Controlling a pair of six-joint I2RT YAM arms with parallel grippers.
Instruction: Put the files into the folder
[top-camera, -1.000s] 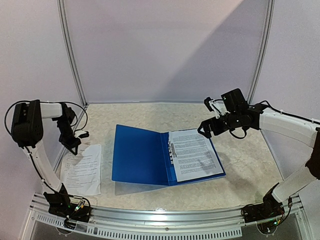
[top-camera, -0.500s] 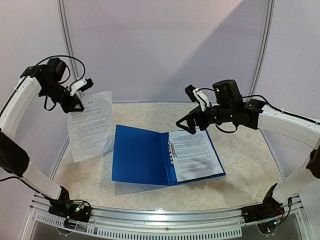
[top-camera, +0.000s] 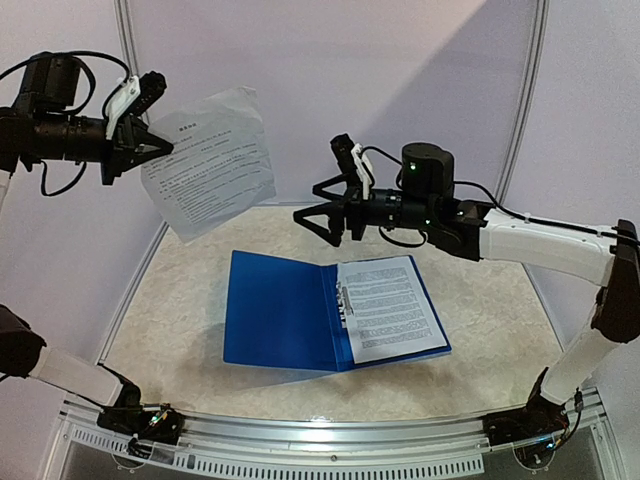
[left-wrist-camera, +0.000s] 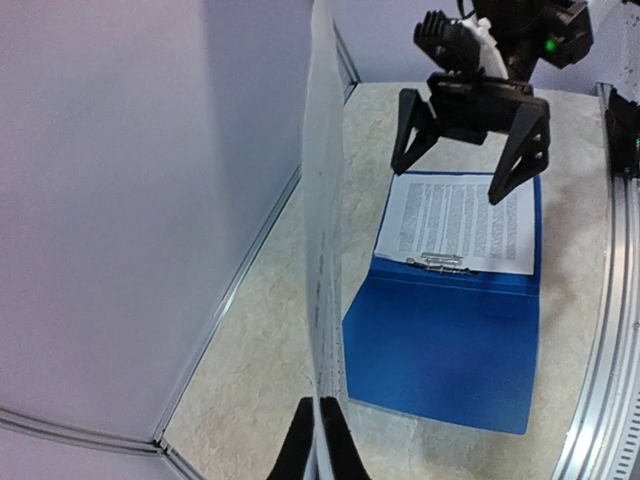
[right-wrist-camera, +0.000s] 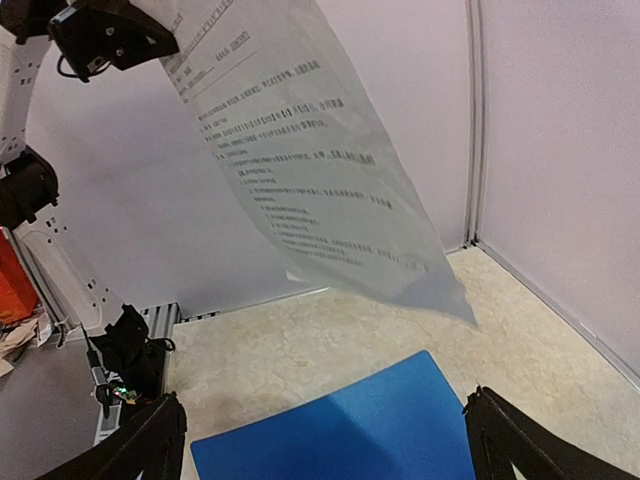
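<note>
The blue folder (top-camera: 280, 310) lies open on the table, a printed sheet (top-camera: 392, 308) lying on its right half under the metal clip (top-camera: 345, 300). My left gripper (top-camera: 158, 146) is shut on the edge of another printed sheet (top-camera: 210, 160) and holds it high in the air at the upper left. The left wrist view sees that sheet (left-wrist-camera: 322, 240) edge-on between the fingertips (left-wrist-camera: 297, 450), with the folder (left-wrist-camera: 450, 340) below. My right gripper (top-camera: 318, 210) is open and empty, above the folder's far edge, facing the held sheet (right-wrist-camera: 310, 170).
White booth walls with metal corner posts (top-camera: 140, 110) close in the table on three sides. A metal rail (top-camera: 330, 435) runs along the near edge.
My left arm has lifted the sheet off the table at the left and raised it high. My right arm has swung left over the folder, its jaws still wide open.
</note>
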